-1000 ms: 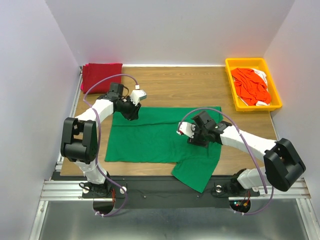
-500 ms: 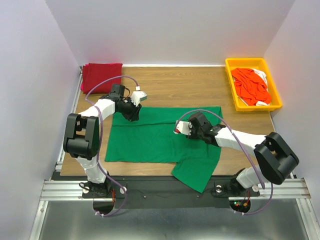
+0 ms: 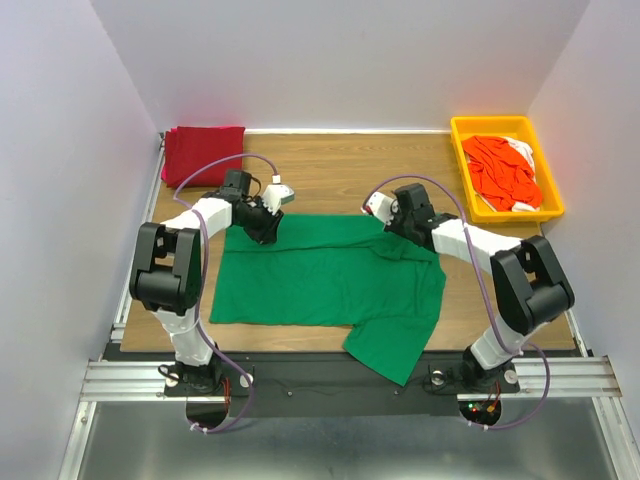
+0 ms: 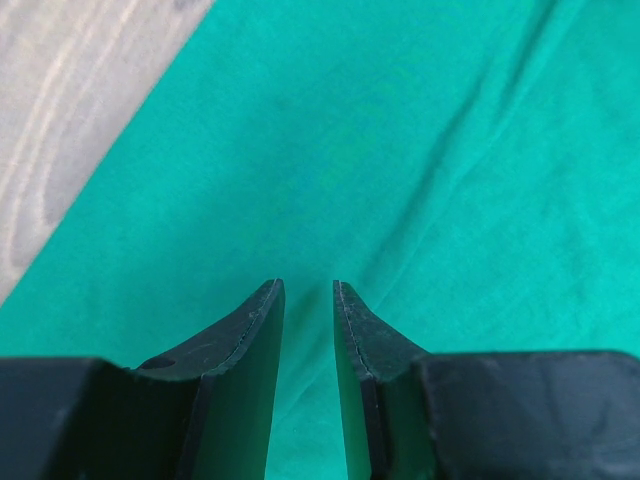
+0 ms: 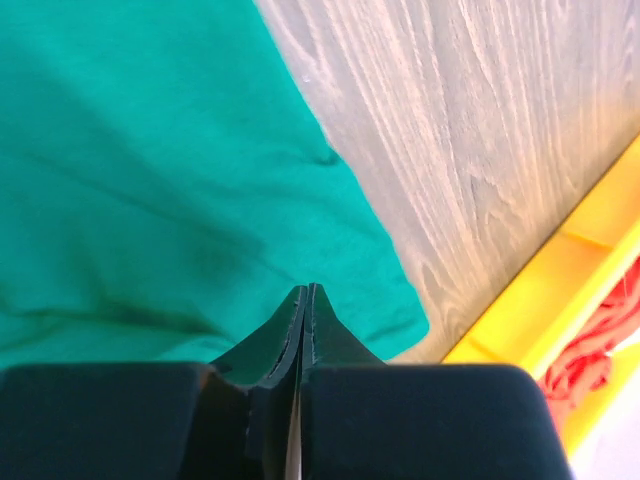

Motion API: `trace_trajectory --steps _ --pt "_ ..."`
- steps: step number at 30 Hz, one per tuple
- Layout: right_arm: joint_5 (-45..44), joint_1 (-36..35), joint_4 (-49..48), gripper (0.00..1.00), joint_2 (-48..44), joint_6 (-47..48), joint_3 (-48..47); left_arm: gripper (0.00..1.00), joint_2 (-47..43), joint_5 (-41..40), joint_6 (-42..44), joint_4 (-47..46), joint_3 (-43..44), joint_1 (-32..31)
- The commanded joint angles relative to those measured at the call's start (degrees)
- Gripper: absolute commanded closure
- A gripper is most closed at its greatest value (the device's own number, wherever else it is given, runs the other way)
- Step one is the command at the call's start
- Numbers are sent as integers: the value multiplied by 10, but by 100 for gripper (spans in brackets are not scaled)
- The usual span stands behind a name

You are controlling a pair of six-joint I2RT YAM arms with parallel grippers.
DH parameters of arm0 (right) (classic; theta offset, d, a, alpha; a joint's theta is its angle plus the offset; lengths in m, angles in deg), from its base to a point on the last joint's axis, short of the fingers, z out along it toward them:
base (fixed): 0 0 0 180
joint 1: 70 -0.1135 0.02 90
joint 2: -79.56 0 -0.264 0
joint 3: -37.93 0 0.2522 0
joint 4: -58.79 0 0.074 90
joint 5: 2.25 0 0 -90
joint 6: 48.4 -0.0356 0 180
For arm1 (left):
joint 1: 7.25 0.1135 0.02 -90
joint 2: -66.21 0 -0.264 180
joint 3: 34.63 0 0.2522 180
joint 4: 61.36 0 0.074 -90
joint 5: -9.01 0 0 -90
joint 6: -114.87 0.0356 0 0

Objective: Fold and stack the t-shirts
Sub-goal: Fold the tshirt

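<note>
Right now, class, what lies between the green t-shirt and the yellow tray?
Only bare wooden table separates the green t-shirt from the yellow tray. The right wrist view shows this most clearly.

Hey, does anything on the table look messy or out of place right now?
Yes: the green t-shirt lies askew, its near right part drooping over the front edge of the table onto the black rail. The orange-red shirts sit crumpled in the yellow tray, not folded.

- green t-shirt (image 3: 320, 275): bright green, plain
- folded t-shirt (image 3: 203, 152): dk red, plain
- orange-red t-shirt (image 3: 500, 172) w/ white t-shirt (image 3: 523, 150)
- tray (image 3: 463, 170): yellow
- bench (image 3: 340, 170): brown wood grain
- left gripper (image 4: 308, 290), right gripper (image 5: 304, 292): black
</note>
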Motion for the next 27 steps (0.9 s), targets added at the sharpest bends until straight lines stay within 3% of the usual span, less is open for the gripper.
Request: trace_trajectory --steps 1,3,5,7,11,15,27 --pt "40 24 -20 99 25 -22 -34 62 12 -5 0 -3 17 3" --pt "52 36 -2 99 18 -24 -43 62 16 -5 -4 -3 19 5" --pt "122 44 54 95 -8 -16 -52 62 16 -4 -2 -1 20 5" --pt "193 44 107 75 -53 7 -47 62 17 -1 0 1 22 6" --pt "260 40 196 52 -87 33 -60 62 17 4 2 7 27 6" --pt "276 23 241 50 -69 42 -73 62 24 2 -1 7 31 5" --pt "256 -18 240 56 14 34 -78 62 34 6 -4 9 36 5"
